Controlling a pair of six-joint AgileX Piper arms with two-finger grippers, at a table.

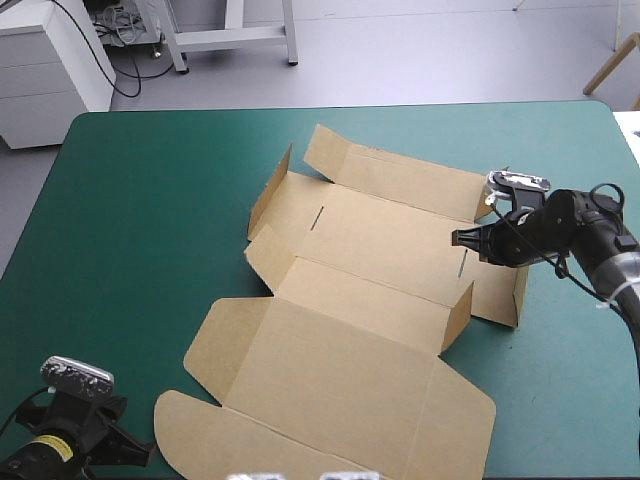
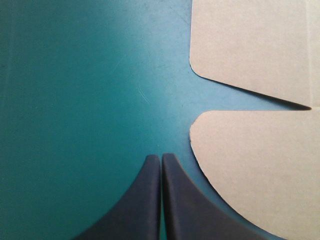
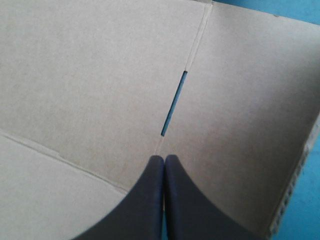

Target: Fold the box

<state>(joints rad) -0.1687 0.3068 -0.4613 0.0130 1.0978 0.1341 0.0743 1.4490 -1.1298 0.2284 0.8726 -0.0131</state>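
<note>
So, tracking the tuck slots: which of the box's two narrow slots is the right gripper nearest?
The slot on the crease just ahead of the shut right gripper, on the right of the box. The other slot lies far across the panel.

Grey floor (image 1: 420,50) beyond the teal-green table (image 1: 150,200) holds a white drawer cabinet (image 1: 50,70) and a white frame (image 1: 235,38).

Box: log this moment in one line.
box: mostly flat, some flaps raised | left end effector: shut, over teal-green cover beside box | right end effector: shut, at slot
</note>
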